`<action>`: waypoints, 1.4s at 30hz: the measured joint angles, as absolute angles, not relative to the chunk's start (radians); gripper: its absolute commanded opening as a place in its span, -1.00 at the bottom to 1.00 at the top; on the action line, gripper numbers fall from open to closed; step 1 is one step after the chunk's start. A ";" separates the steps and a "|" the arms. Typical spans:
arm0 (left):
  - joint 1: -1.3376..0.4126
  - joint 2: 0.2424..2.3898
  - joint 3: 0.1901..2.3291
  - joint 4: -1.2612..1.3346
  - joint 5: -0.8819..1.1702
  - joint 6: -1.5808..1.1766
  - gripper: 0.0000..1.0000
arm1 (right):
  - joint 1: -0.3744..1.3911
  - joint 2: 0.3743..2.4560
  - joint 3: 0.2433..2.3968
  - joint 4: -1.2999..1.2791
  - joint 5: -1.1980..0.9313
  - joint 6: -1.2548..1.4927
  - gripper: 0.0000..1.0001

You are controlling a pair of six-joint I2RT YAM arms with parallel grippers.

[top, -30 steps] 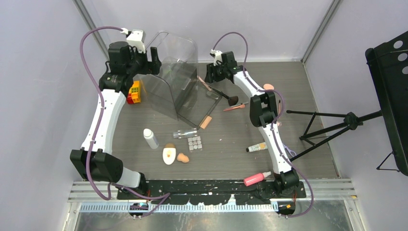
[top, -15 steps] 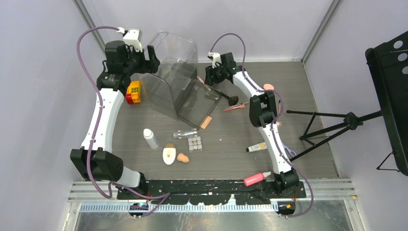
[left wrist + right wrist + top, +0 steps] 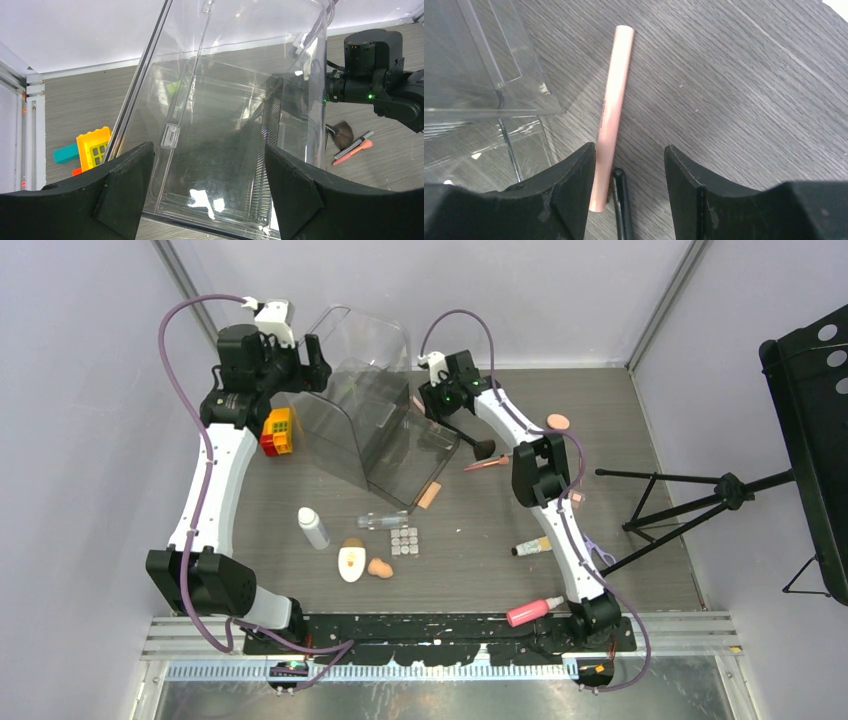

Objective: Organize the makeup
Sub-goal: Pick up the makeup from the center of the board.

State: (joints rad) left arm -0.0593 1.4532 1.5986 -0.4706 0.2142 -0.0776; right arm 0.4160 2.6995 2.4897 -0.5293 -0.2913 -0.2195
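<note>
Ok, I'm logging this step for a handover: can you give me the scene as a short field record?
left gripper: open, facing large clear plastic case
right gripper: open, above slim peach stick and black brush handle
held: nothing
loose on table: white bottle, pink bottle, square-pan palette

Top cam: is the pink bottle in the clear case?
No, the pink bottle lies on the table beside the right arm's base, well apart from the clear case.
</note>
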 measured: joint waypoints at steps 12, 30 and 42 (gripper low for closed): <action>-0.051 1.453 1.599 -0.471 0.214 -0.078 0.66 | 0.444 2.700 2.490 -0.577 -0.234 -0.294 -0.30; -0.039 1.453 1.599 -0.468 0.231 -0.094 0.66 | 0.402 2.661 2.410 -0.526 -0.274 -0.221 -0.93; -0.037 1.453 1.599 -0.467 0.236 -0.097 0.65 | 0.332 2.486 2.184 -0.408 -0.142 -0.073 -0.99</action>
State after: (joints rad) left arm -0.0368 1.4532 1.5986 -0.4675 0.2363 -0.0975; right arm 0.3325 2.4855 2.1838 -0.4084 -0.1421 -0.0727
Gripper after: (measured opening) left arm 0.827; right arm 0.215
